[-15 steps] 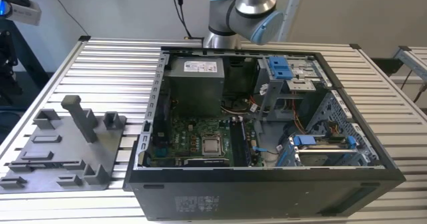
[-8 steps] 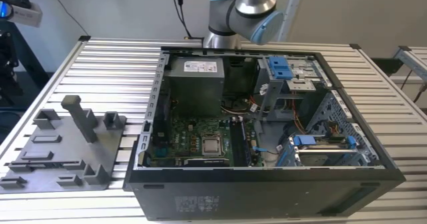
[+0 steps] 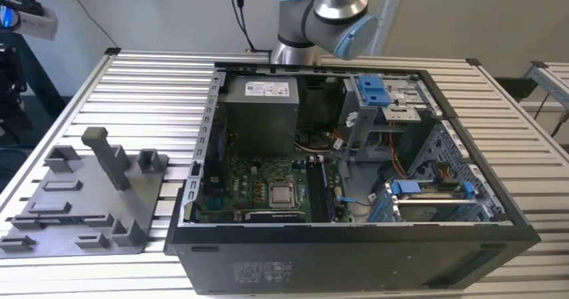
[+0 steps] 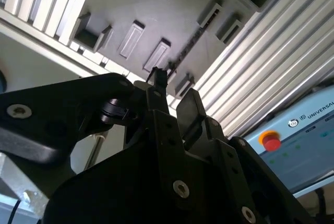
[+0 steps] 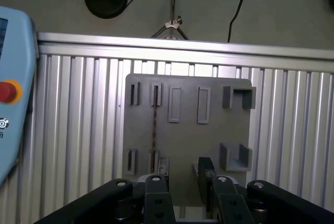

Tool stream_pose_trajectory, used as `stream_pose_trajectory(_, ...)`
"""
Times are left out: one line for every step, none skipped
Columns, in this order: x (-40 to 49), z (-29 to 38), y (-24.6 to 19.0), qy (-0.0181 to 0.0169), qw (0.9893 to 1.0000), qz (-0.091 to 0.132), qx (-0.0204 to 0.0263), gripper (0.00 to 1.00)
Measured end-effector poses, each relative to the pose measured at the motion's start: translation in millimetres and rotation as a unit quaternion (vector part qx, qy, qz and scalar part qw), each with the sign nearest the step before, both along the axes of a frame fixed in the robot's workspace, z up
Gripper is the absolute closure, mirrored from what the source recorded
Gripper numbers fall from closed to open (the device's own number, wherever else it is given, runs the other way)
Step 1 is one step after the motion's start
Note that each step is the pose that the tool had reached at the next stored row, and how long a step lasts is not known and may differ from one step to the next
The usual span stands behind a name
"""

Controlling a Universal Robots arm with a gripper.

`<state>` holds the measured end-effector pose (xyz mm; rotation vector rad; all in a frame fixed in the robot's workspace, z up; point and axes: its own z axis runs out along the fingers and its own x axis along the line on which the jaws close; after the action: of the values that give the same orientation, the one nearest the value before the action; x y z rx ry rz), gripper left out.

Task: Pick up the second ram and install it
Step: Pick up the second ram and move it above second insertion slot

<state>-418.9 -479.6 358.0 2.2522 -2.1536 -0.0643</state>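
Fingers (image 5: 157,200) are spread apart with nothing between them, hanging over the grey plastic tray (image 5: 229,125) in both wrist views. The second ram (image 5: 154,125) stands on its long edge in one of the tray's slots, so it reads as a skinny dark bar with a toothed-looking edge. My take: it's light and stiff, but it's a thin circuit board, so fragile-ish and a bit slick on the flat faces. I'd pinch it across both faces near mid-length, clear of the contact edge. The tray is matte, blocky plastic with rectangular pockets and an upright post (image 3: 106,154). It sits on a ribbed aluminium tabletop (image 3: 142,99), beside the open black sheet-metal PC case (image 3: 356,259).
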Motion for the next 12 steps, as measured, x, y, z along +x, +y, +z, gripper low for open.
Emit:
stream_pose_trajectory(0.0, -0.3, 0.0, 0.0000, 1.0000, 0.000, 0.0000, 0.64)
stream_pose_trajectory(0.0, -0.5, 0.0, 0.0000, 1.0000, 0.000, 0.0000, 0.64)
stream_pose_trajectory(0.0, -0.7, 0.0, 0.0000, 1.0000, 0.000, 0.0000, 0.64)
stream_pose_trajectory(0.0, -0.9, 0.0, 0.0000, 1.0000, 0.000, 0.0000, 0.64)
stream_pose_trajectory(0.0, -1.0, 0.0, -0.0001, 1.0000, 0.000, 0.0000, 0.64)
stream_pose_trajectory(0.0, -1.0, 0.0, 0.0000, 1.0000, 0.000, 0.0000, 0.64)
stream_pose_trajectory(0.0, -1.0, 0.0, 0.0000, 1.0000, 0.000, 0.0000, 0.64)
stream_pose_trajectory(0.0, -1.2, 0.0, -0.0001, 1.0000, 0.000, 0.0000, 0.64)
stream_pose_trajectory(0.0, -1.6, 0.0, -0.0002, 1.0000, 0.000, 0.0001, 0.64)
stream_pose_trajectory(0.0, -1.9, 0.0, -0.0002, 1.0000, 0.000, 0.0001, 0.64)
stream_pose_trajectory(0.0, -2.3, 0.0, -0.0001, 1.0000, 0.000, 0.0000, 0.64)
stream_pose_trajectory(0.0, -2.8, 0.0, 0.0000, 1.0000, 0.000, 0.0000, 0.64)
